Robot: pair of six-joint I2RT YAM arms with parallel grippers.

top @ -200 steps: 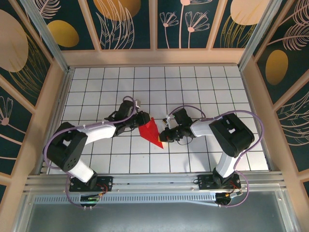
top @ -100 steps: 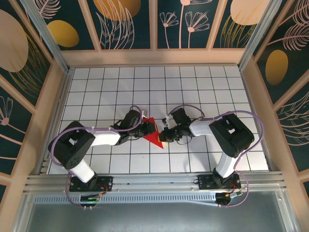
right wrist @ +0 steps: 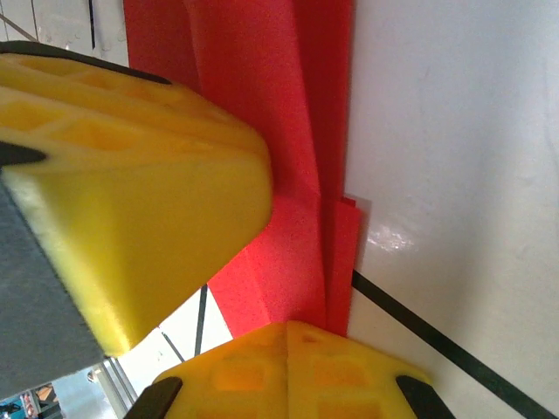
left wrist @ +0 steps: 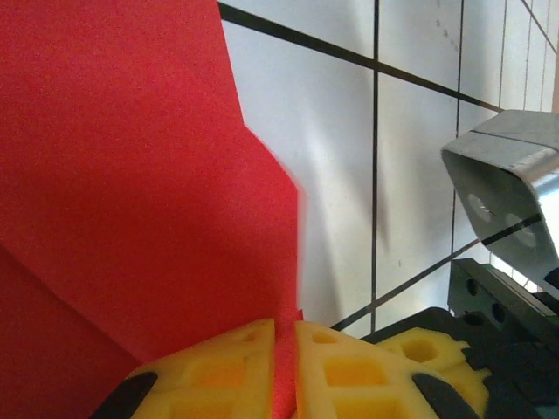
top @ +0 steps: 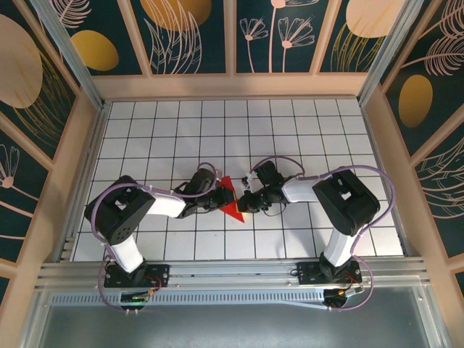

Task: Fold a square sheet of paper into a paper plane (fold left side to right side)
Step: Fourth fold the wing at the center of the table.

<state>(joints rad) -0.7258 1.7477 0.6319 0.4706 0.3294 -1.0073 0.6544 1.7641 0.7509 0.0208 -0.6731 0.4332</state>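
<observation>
The red sheet of paper, folded into a pointed shape, is being held just on the near side of the centre of the white gridded desk. At its right edge is the left claw, whose yellow pads are closed almost completely on it. Its right tip is being gripped by the fully closed right claw.

We see the left arm and right arm in white shells with black joints, each trailing a looping lilac cable from a black base plate. On the left end effector and right end effector, we find yellow fingers moulded with square recesses and black insets.
</observation>
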